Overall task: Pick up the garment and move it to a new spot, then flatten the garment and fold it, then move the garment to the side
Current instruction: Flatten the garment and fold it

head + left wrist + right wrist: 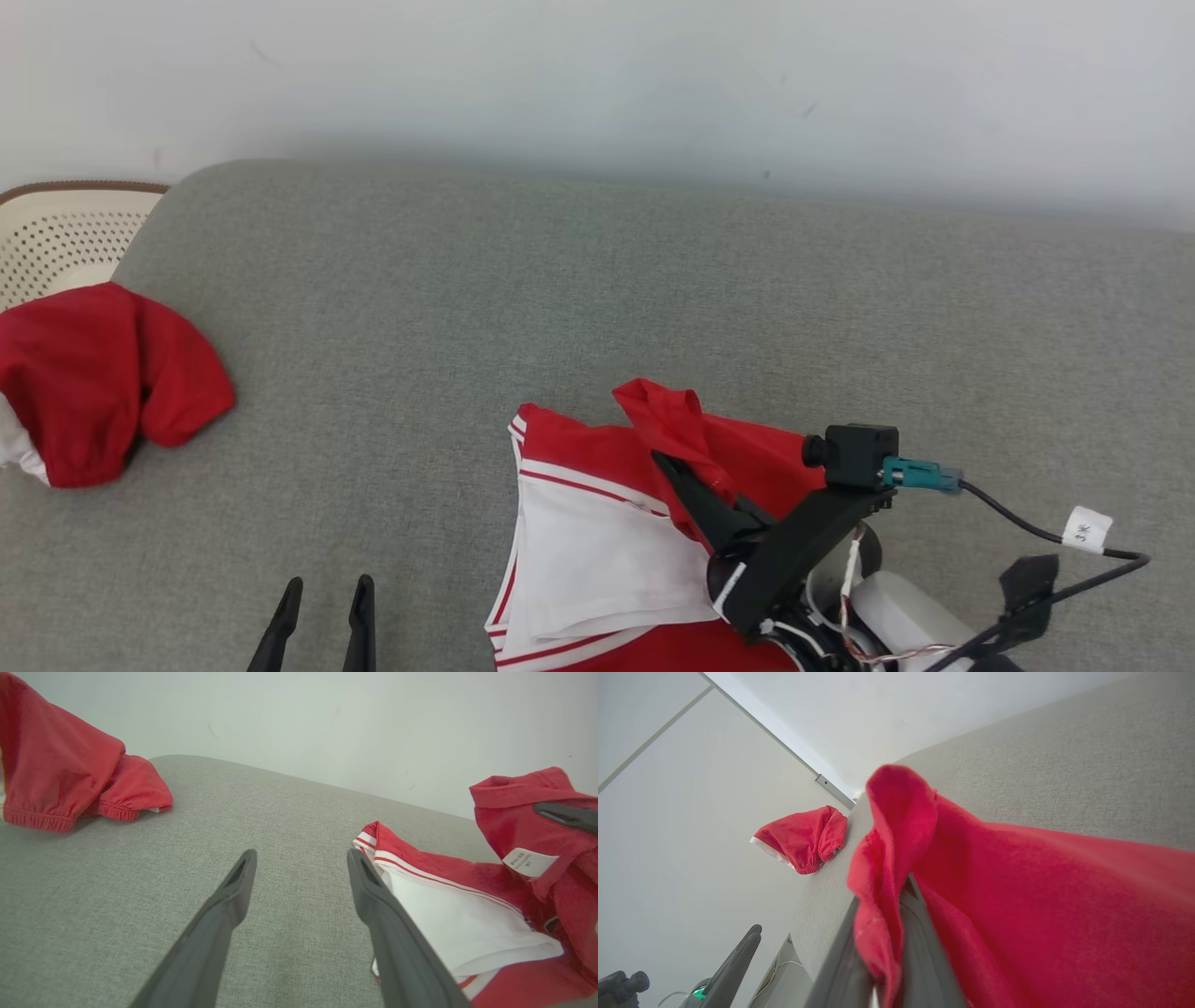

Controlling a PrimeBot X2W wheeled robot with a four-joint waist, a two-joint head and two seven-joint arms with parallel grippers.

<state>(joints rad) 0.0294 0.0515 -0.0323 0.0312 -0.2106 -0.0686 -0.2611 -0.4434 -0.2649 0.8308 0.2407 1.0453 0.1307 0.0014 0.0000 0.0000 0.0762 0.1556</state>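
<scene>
The right gripper (665,463) is pinched shut on a red flap of the garment (597,546). The flap sticks up past the finger tips and folds over them. The rest of the garment is red and white with thin stripes. It lies mostly flat, roughly folded, on the grey cushion (467,308), near the front edge, under that gripper. A small white tag (530,862) shows on the lifted red part.

The left gripper (329,590) is wide open and holds nothing. It sits low over the bare cushion, near the garment's left side and apart from it.

Far off to the left, another red cloth (93,383) lies at the cushion's edge. Behind it stands a pale basket (56,233) with small holes. A white wall (597,75) is at the back.
</scene>
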